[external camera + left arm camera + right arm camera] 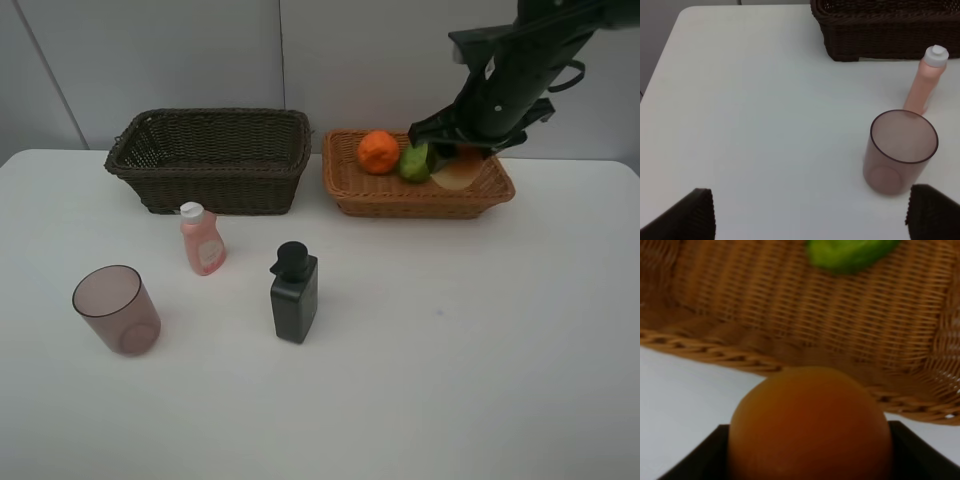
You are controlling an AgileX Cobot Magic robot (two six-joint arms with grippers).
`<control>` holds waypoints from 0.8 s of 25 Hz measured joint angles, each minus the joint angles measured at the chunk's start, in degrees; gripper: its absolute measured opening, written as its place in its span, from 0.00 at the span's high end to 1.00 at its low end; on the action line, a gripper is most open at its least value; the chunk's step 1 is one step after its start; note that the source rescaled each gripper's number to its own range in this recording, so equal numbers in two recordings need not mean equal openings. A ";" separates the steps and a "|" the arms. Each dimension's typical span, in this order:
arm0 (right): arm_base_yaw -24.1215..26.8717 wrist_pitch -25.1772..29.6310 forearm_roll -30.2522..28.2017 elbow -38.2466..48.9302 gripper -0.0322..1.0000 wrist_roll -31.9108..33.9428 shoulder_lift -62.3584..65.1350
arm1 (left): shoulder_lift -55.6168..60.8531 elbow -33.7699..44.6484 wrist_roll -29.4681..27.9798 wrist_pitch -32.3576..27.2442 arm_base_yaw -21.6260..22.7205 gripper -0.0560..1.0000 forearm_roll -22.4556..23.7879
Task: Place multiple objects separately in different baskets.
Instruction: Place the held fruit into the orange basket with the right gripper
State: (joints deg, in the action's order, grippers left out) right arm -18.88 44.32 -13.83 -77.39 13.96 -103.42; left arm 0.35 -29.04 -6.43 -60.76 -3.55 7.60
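Note:
My right gripper [455,158] hangs over the light tan basket [420,208], shut on the red-orange round fruit [810,425], which fills the space between its dark fingers [920,455]. An orange [378,151] and a green oval fruit [415,163] lie inside that basket. The dark brown basket [210,160] stands to its left, with nothing visible inside it. On the table stand the pink white-capped bottle [202,239], the dark grey pump bottle [294,292] and the mauve cup [117,310]. My left gripper [810,215] is open, short of the cup [900,150], and is out of the exterior view.
The white table [450,360] runs to a grey wall behind the baskets. In the left wrist view the pink bottle [926,82] stands just behind the cup, with the dark basket [890,30] beyond it.

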 joint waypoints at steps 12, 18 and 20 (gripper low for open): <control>6.86 -17.59 -0.08 -2.63 0.97 1.03 -9.47 | 0.00 0.00 0.00 0.00 0.00 0.02 0.00; 7.60 -22.18 -0.08 -2.63 0.97 1.09 -12.56 | 0.00 0.00 0.00 0.00 0.00 0.02 0.00; 7.60 -22.18 0.10 -2.63 0.97 1.09 -13.43 | 0.00 0.00 0.00 0.00 0.00 0.02 0.00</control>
State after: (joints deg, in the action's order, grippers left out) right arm -11.28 22.14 -13.73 -80.02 15.05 -116.86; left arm 0.35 -29.04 -6.43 -60.76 -3.55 7.60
